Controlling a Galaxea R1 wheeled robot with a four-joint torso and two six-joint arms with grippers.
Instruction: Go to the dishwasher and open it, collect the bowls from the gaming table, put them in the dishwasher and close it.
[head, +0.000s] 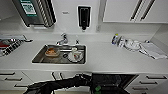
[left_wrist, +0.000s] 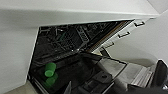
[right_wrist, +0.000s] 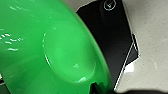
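Right wrist view: glossy, round green bowl.

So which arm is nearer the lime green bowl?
Right. The lime green bowl sits right up against the right wrist camera, while the left arm reaches toward the open dishwasher.

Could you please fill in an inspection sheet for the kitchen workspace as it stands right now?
Surface: white countertop with an inset steel sink.
Job's things: dishwasher open, dark racks visible; green bowl close against the right wrist camera.
Clutter: dishes in the sink; a small green cup on its side on the open dishwasher door; a bottle and a folded cloth on the counter.
Grippers: left arm reaches toward the dishwasher; fingers not discernible.
Cables: nothing seen.
Surroundings: faucet, wall dispenser, white upper cabinets.
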